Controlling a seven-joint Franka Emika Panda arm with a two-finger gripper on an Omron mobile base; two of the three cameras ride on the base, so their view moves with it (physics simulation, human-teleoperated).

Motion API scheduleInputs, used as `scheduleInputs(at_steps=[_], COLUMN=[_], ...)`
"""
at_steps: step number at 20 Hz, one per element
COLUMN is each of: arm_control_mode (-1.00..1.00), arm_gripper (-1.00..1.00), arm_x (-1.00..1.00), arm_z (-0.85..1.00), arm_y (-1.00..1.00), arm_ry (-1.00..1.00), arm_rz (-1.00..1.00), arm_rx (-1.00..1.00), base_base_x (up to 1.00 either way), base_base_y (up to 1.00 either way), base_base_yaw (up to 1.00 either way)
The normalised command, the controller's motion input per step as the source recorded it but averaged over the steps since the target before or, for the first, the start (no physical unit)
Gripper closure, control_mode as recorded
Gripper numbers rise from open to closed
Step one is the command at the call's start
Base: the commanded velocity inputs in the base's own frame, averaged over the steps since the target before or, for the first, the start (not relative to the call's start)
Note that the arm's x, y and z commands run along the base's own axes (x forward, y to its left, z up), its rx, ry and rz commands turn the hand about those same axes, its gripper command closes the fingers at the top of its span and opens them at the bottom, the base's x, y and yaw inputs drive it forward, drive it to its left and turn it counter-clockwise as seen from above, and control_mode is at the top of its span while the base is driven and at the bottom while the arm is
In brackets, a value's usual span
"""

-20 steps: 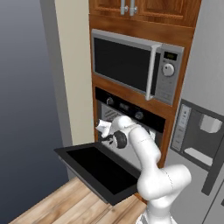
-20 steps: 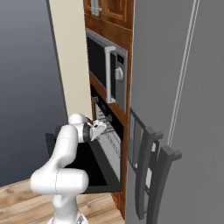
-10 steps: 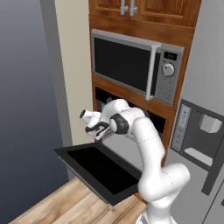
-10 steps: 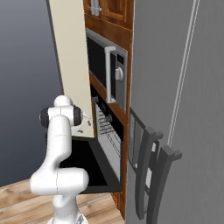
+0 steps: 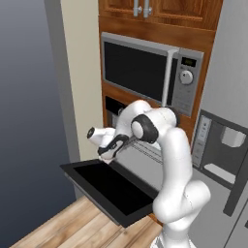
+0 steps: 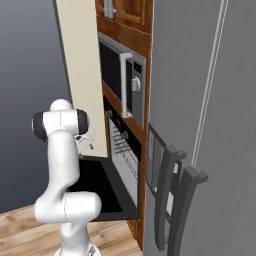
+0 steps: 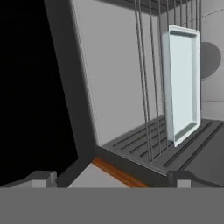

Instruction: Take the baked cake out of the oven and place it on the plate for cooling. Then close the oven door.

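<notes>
End effector (image 5: pixel 112 147) has swung left, out of the oven (image 5: pixel 138 160) over open oven door (image 5: pixel 114 186); gripper open and empty, cake retrieval pending.

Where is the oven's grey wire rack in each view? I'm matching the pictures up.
Left base view: grey wire rack, thin slanted lines just right of centre.
Right base view: near centre, inside the black oven.
Hand view: upper centre, wires running vertically.
Shared landmark: brown wood cabinetry framing the oven.
</notes>
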Motion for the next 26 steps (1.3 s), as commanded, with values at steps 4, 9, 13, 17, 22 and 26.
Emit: scheduleInputs(at_steps=[4, 9, 13, 17, 22, 26], arm_control_mode=[-1.0, -1.0, -1.0, -1.0, -1.0, -1.0], arm_gripper=[-1.0, -1.0, -1.0, -1.0, -1.0, -1.0], arm_x=[-1.0, -1.0, -1.0, -0.99, -0.85, -0.46], arm_z=[0.61, 0.35, 0.04, 0.0, -0.11, -0.53], arm_y=[0.34, 0.61, 0.78, 0.78, 0.7, 0.54], arm_ry=[0.0, 0.02, 0.03, 0.01, 0.0, 0.0], arm_rz=[0.0, 0.0, 0.0, 0.0, 0.0, 0.0], arm_rx=[0.08, 0.02, 0.0, 0.0, -0.02, -0.13], base_base_x=[0.0, 0.0, 0.0, 0.0, 0.0, 0.0], base_base_y=[0.0, 0.0, 0.0, 0.0, 0.0, 0.0], base_base_yaw=[0.0, 0.0, 0.0, 0.0, 0.0, 0.0])
